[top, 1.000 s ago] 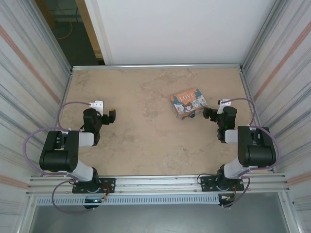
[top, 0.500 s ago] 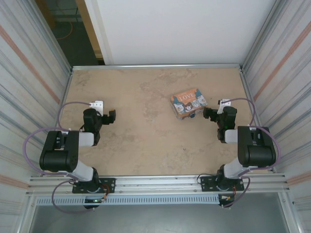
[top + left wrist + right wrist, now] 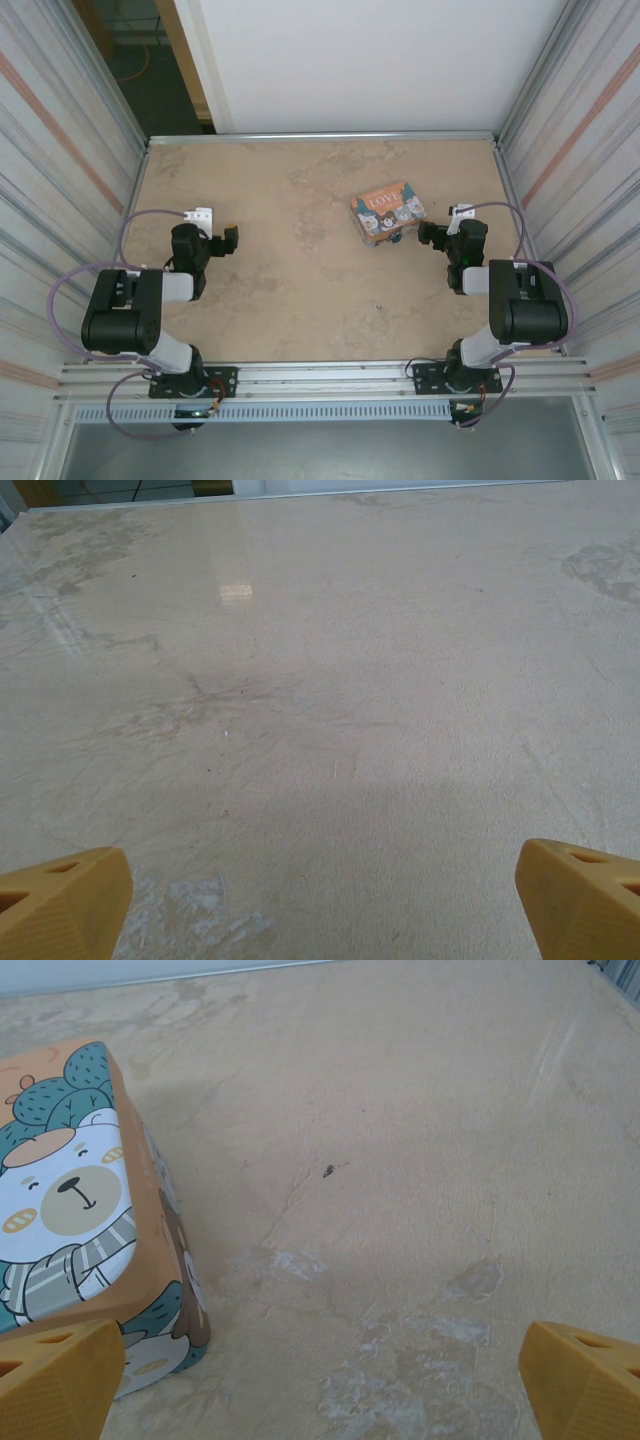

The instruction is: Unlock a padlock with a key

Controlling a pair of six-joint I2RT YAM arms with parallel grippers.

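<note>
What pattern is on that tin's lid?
The tin is orange with a white cartoon bear in a grey striped scarf; clearest in the right wrist view.

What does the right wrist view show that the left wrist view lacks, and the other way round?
Right wrist view: an orange tin with a bear picture, lying close to one fingertip of the right gripper, and a dark speck on the surface. Left wrist view: a glare patch well ahead of the left gripper. Both: the tan table, and yellow fingertips standing wide apart, open, with nothing between them.
</note>
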